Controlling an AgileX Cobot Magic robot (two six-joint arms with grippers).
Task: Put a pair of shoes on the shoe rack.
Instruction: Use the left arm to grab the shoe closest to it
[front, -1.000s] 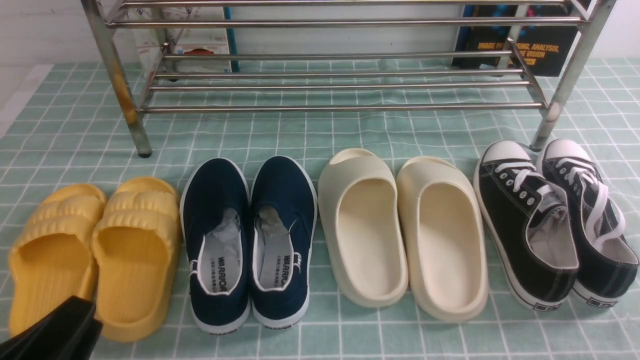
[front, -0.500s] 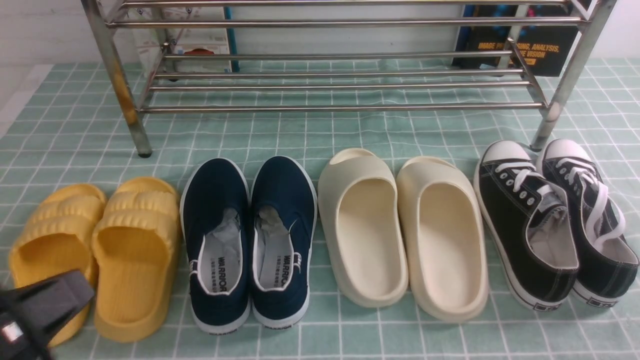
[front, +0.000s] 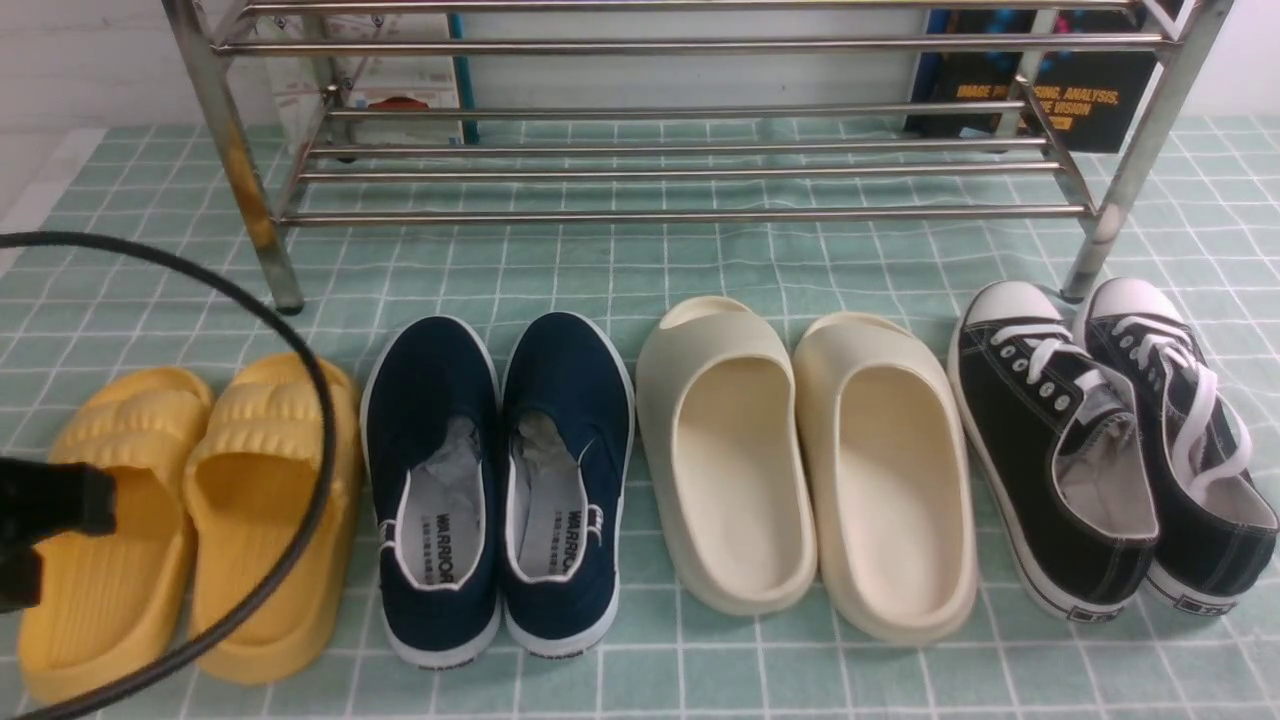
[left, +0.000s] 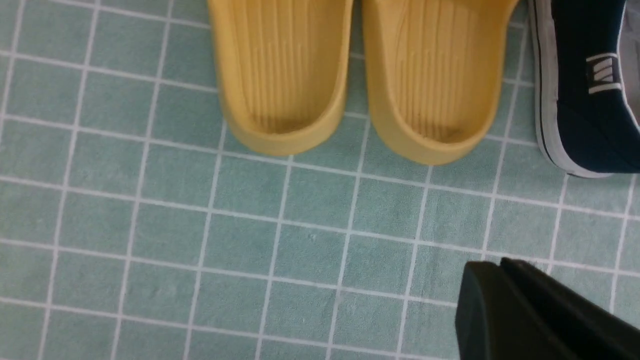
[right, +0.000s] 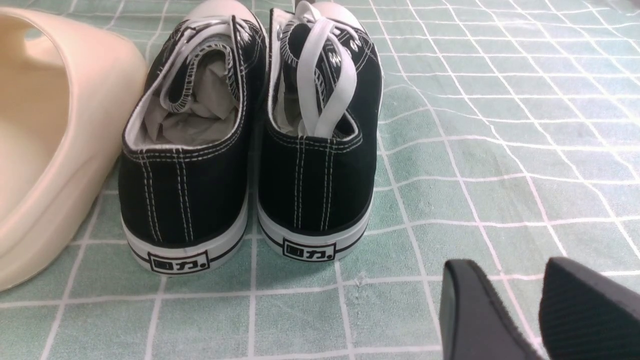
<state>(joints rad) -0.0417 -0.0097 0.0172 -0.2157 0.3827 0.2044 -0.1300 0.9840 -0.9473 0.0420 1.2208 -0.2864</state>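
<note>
Left gripper (left: 492, 270) closed, empty, above green checked cloth (left: 150, 225) near the heels of the yellow ribbed rubber slides (front: 270, 500). Next, the navy-blue canvas slip-ons with white soles (front: 560, 400) stand side by side on the cloth before the shiny silver tube shoe rack (front: 680, 214). Then cream slides (front: 720, 450), black lace-up sneakers (front: 1030, 420), and the right gripper (right: 515, 272), open, empty

Pair of navy-blue canvas slip-ons (front: 497, 420), white soles and trim, grey insoles printed WARRIOR, crumpled paper inside, upright, side by side and touching, toes toward the shiny silver tube shoe rack (front: 680, 213), rack standing just behind, apart.
</note>
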